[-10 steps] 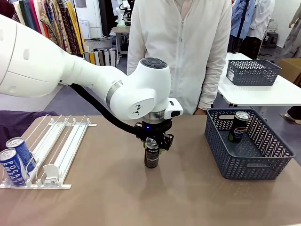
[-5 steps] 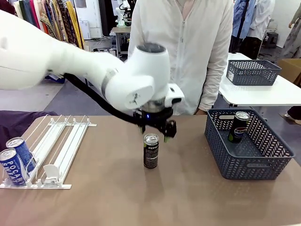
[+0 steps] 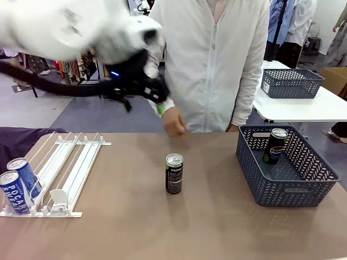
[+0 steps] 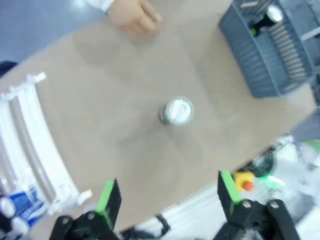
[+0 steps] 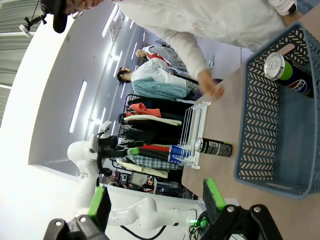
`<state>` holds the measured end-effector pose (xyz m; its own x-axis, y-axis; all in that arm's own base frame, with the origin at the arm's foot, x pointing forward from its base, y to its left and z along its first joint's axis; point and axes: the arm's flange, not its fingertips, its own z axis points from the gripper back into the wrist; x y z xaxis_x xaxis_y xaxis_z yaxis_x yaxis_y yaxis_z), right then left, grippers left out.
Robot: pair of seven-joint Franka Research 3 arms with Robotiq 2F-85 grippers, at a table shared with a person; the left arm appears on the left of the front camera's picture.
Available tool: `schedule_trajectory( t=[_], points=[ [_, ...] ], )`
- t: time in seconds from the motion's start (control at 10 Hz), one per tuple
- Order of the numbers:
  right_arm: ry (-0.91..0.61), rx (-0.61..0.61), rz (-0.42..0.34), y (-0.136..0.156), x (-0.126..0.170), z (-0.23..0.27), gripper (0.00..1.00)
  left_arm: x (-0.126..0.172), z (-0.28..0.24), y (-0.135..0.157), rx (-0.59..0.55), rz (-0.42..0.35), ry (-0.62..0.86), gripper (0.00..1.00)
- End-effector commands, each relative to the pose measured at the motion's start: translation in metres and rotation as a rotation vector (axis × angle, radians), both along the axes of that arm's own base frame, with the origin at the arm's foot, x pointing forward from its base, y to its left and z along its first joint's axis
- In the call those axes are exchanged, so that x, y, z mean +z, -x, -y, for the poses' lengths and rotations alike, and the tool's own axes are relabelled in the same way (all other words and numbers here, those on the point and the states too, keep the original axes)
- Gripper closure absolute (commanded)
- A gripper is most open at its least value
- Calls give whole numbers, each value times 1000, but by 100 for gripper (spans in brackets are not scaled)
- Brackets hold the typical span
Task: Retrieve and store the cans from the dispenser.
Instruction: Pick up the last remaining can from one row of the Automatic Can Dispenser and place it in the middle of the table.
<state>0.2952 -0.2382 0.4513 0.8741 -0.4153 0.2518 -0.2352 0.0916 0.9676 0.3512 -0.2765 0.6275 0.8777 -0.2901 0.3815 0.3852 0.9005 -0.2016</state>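
Black Pepsi can (image 3: pixel 174 174) stands upright mid-table, nothing touching it. Second black can (image 3: pixel 275 145) leans inside the grey basket (image 3: pixel 287 190) on my right. Two blue cans (image 3: pixel 24 174) sit side by side at the near end of the dispenser (image 3: pixel 76 168), leftmost lanes. My left gripper (image 4: pixel 167 187) is high over the table and blurred in the front view: jaws wide apart, nothing held, the mid-table can below it. My right gripper (image 5: pixel 156 197) is wide apart too and empty. Person's hand (image 3: pixel 174 124) is at the far table edge.
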Motion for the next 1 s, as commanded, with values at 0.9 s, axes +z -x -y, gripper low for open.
schedule_trajectory(
  t=[0.9],
  points=[
    [13,12,3,2,2,0,0,-70,-399,55,259,-228,868,0]
  ],
)
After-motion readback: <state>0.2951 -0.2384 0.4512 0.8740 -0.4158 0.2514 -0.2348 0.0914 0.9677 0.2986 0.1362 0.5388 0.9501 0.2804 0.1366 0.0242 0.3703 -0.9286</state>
